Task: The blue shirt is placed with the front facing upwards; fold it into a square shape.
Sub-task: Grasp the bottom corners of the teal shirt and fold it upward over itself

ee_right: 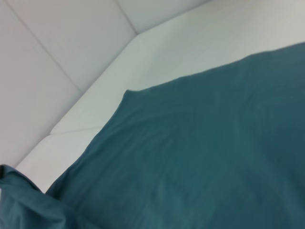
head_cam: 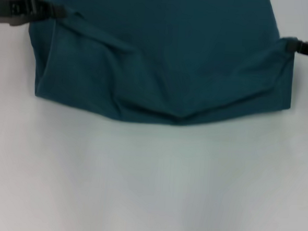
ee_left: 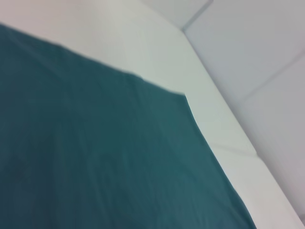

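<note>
The blue shirt lies toward the table's far edge. The left gripper and right gripper each seem to pinch a corner. If one slips, the fold goes crooked.

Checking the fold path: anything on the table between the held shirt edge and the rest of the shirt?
Nothing visible. The left gripper and right gripper pinch the blue shirt by its side edges; only bare table surrounds it.
</note>
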Tool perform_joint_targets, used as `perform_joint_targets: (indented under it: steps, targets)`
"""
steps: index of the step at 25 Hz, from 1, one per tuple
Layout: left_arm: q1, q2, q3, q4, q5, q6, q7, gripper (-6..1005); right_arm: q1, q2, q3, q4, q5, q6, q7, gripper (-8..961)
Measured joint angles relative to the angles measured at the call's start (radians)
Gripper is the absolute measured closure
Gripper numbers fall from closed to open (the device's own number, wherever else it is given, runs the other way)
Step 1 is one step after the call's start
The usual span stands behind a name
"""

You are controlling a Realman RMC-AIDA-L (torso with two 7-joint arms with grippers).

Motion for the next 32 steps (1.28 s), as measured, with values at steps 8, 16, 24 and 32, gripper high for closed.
perform_joint_targets:
  steps: [8, 16, 24, 32]
  targets:
    - [-0.035, 0.0, 0.005, 0.049, -0.038, -0.148, 0.011, 998, 0.073, 0.018, -0.027, 0.005, 0.02, 0.151, -0.006, 923]
    - [-0.078, -0.009, 0.014, 0.06, -0.075, -0.222, 0.011, 999, 0.128, 0.011, -0.041, 0.011, 0.022, 0.212, 0.011, 923]
    - [-0.11, -0.008, 0.019, 0.061, -0.112, -0.256, 0.003, 998, 0.154, -0.017, -0.049, -0.006, 0.029, 0.223, 0.041, 923]
    - [-0.11, -0.023, 0.02, 0.065, -0.118, -0.31, 0.005, 999, 0.171, -0.033, -0.096, -0.001, 0.034, 0.254, 0.066, 922]
